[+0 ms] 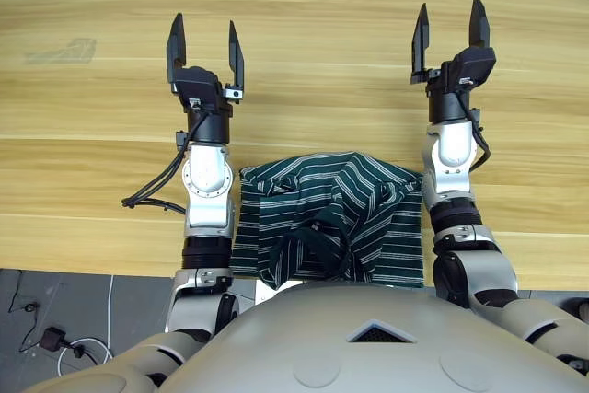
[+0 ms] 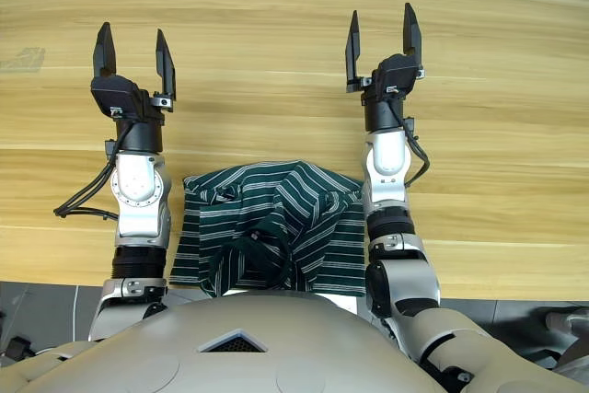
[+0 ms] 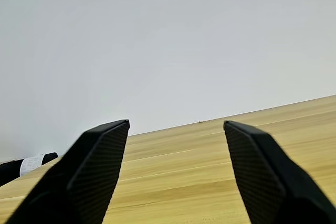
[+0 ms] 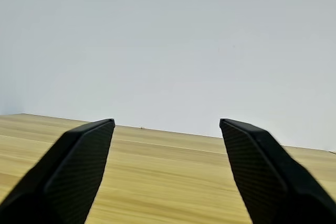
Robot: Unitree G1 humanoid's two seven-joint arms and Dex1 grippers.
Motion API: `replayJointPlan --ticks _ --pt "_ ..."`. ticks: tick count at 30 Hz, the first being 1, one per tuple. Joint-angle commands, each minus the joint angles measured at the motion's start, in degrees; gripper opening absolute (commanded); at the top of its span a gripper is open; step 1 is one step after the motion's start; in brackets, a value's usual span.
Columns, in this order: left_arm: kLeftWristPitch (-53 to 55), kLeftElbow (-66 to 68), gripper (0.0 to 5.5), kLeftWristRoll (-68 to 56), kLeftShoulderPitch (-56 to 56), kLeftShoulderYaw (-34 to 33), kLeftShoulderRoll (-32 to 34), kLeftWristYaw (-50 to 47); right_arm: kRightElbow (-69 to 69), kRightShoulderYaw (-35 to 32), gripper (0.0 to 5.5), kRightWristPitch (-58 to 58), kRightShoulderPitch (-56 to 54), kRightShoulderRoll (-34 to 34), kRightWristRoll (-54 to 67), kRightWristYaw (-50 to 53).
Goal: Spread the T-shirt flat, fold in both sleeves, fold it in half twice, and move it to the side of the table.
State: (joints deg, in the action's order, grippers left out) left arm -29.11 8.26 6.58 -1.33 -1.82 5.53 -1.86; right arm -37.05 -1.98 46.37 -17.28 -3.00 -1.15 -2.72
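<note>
We see a crumpled dark-green, white-striped T-shirt [image 1: 331,218] at the near edge of the pale wood-grain table [image 1: 294,6], with the left gripper [image 1: 204,39] and right gripper [image 1: 449,27] extended over the table's middle, pointed fingers spread, empty.

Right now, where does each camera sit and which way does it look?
Left eye view: on my head, looking forward and down at the table and crumpled T-shirt; both arms show, left end effector and right end effector open.
Right eye view: beside it, same scene and arms.
Left wrist view: on the left wrist, facing along the table toward a wall; its fingers show.
Right wrist view: on the right wrist, same outlook; its fingers show.
Shared: eyes, the T-shirt; wrists, table and wall.
</note>
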Motion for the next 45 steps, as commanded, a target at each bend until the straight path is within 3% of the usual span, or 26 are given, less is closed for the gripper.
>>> replayJointPlan --ticks 1,22,26,29,32,37,40,45 --pt "0.4 0.2 3.33 0.0 -0.6 0.0 0.0 -0.2 -0.2 0.0 3.73 0.1 -0.7 -0.1 -0.1 0.0" --pt "0.2 -0.9 3.33 0.0 0.0 0.0 0.6 0.5 0.6 0.1 3.73 0.2 -0.2 -0.1 -0.3 -0.1" --pt "5.5 -6.0 3.33 -4.9 2.5 -0.8 2.5 4.8 -0.5 0.3 3.73 0.0 -1.4 0.0 0.0 -0.5" --pt "12.0 -15.0 3.33 -12.3 8.0 -0.2 7.6 13.9 -0.9 0.3 3.73 -0.3 -2.0 0.1 0.2 -0.4" --pt "17.3 -23.0 3.33 -22.4 19.9 0.6 18.5 30.9 -0.1 0.4 3.73 -0.7 -1.8 0.3 -0.1 0.0" --pt "24.6 -27.2 3.33 -35.5 37.0 -6.0 32.3 51.9 1.4 0.2 3.73 -1.8 -1.5 0.3 -0.3 0.6" --pt "27.0 -31.1 3.33 -41.6 43.2 -8.5 35.5 59.9 2.4 0.3 3.73 -2.4 -1.2 0.4 -0.5 0.9" --pt "26.3 -31.9 3.33 -37.9 46.8 -6.3 35.8 63.9 3.8 0.8 3.73 -3.6 -1.0 0.9 -0.8 1.2"
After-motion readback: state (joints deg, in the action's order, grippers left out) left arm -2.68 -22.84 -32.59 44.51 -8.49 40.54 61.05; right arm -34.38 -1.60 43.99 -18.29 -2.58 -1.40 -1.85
